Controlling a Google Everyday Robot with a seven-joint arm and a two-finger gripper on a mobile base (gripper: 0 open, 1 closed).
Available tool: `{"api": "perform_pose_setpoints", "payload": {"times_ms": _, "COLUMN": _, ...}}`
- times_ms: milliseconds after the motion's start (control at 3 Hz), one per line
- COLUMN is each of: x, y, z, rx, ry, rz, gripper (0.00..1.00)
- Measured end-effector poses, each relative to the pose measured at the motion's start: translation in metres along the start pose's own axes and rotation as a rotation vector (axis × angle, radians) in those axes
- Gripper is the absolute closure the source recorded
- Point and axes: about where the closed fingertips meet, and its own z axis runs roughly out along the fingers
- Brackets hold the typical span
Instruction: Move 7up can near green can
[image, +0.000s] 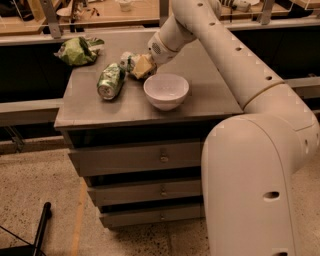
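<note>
Two cans concern us on this grey cabinet top, and they are close together. We see the 7up can at the back left part of the surface, mostly hidden by the gripper. The part that shows is pale and silvery-white with patches of green. It looks tilted rather than upright, and we cannot make out any lettering on it. We also cannot tell whether its base touches the cabinet top or hangs just above it.

The gripper comes in from the right at the end of the white arm. Its tan fingers are opening around the 7up can, one on either side of it.

Just beside it to the left lies the green can, on its side. It is bright green with pale patterning, and its silver end faces toward us and down-left. The upper end of the green can lies very near the 7up can; we cannot tell whether the two touch.

We see a white bowl standing just in front of the gripper and to its right, near the middle of the surface. A wrinkled green bag rests at the far left corner, apart from both cans. Below the top, the cabinet has three drawers.
</note>
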Motion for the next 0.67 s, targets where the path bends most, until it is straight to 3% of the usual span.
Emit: {"api": "perform_pose_setpoints", "payload": {"times_ms": 667, "x": -0.0012, "y": -0.0021, "z": 0.0088, "rx": 0.009, "ry": -0.009, "rz": -0.001, "gripper": 0.12}}
